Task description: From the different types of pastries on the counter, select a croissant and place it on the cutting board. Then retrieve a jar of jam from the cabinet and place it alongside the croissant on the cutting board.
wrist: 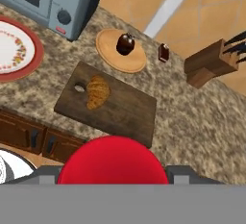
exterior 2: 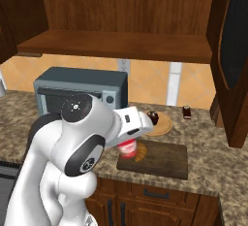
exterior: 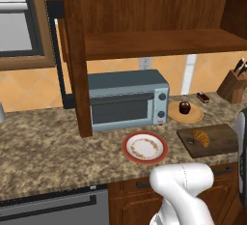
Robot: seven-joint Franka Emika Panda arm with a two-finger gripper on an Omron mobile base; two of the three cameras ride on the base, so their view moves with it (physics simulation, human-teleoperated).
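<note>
the pincer [exterior 2: 130,145] is clenched on the jar of jam [exterior 2: 128,149], a squat jar with a pale reddish body and a smooth, round red lid [wrist: 113,162] that looms large at the bottom of the hand view. the jar hangs above the near left part of the cutting board [wrist: 126,114], a dark brown, grained wooden rectangle with a hole near one end. the croissant [wrist: 97,91], golden-brown and ridged, lies on the board beside that hole. the board rests on the speckled brown-and-beige granite bench [exterior: 43,142]. behind it a round tan wooden plate [wrist: 107,52] carries the dark chocolate cupcake [wrist: 125,43], and the small dark cake slice [wrist: 164,52] sits on the stone near it. a red-rimmed plate [exterior: 144,147] lies in front of the boxy grey toaster oven [exterior: 126,98], under the reddish-brown wooden cabinet [exterior: 144,16]. an angled wooden knife block [wrist: 207,64] stands far right.
</note>
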